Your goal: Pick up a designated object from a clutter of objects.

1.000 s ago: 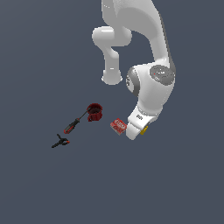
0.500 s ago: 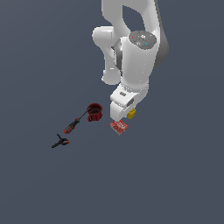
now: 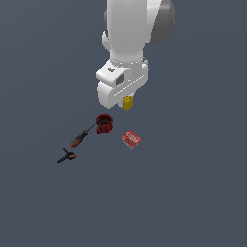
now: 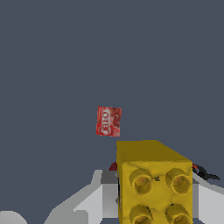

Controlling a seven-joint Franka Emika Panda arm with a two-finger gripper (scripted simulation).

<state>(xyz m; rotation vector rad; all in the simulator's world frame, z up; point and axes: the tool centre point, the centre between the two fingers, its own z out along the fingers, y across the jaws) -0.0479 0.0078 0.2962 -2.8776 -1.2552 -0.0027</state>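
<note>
Yellow block (image 3: 128,103) hangs clamped in the gripper (image 3: 126,102), lifted clear above the red box (image 3: 131,139) and mug (image 3: 103,124).

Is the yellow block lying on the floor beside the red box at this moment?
No, the yellow block hangs under the end effector, well above the red box on the floor.

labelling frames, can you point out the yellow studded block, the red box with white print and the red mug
yellow studded block (image 4: 154,188): wrist view, on its studded face.
red box (image 3: 131,139): exterior view, on its printed top.
red mug (image 3: 103,124): exterior view, on its outer wall.
</note>
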